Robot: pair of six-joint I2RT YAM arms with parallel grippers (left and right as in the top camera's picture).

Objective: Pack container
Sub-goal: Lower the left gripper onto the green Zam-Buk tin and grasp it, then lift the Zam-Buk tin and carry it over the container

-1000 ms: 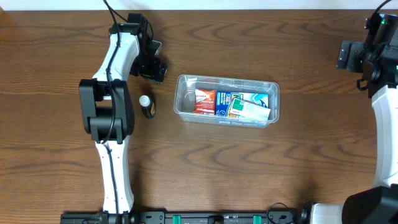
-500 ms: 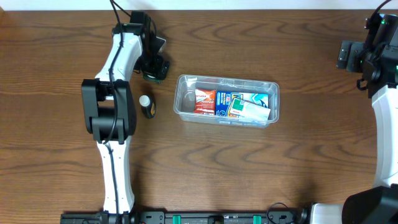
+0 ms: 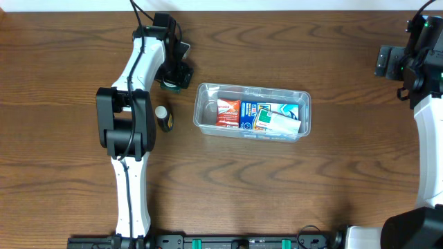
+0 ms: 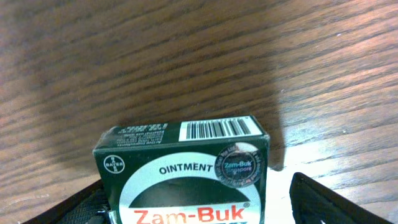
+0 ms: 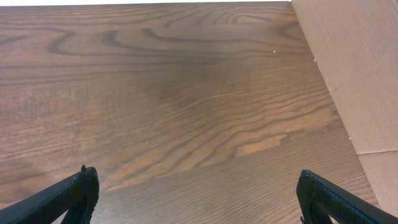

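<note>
Roughly at the middle of the table [image 3: 277,187], a little nearer its far edge, lies the container [image 3: 199,114], long side running left to right. Inside it a red box [image 3: 228,112] sits at the left end, a blue and green box [image 3: 253,115] beside it, and a white pack [image 3: 285,124] toward the right end, tilted. Left of the container, apart from it, a small dark bottle [image 3: 162,117] with a white cap stands upright on the wood. Beyond the bottle, toward the far edge, the left gripper [image 3: 173,77] points down with its fingers [image 4: 323,202] closing around a dark green ointment box [image 4: 183,165], which still rests on the table. The left arm [image 3: 131,187] reaches from the near edge up the table, folded at a black joint beside the bottle. The right arm [image 3: 429,138] stands along the right edge; the right gripper [image 5: 196,186] hangs near the far right corner, fingers wide apart over bare wood. The table is dark brown, strongly grained; a beige board [image 5: 354,74] borders it at the right of the right wrist view.
</note>
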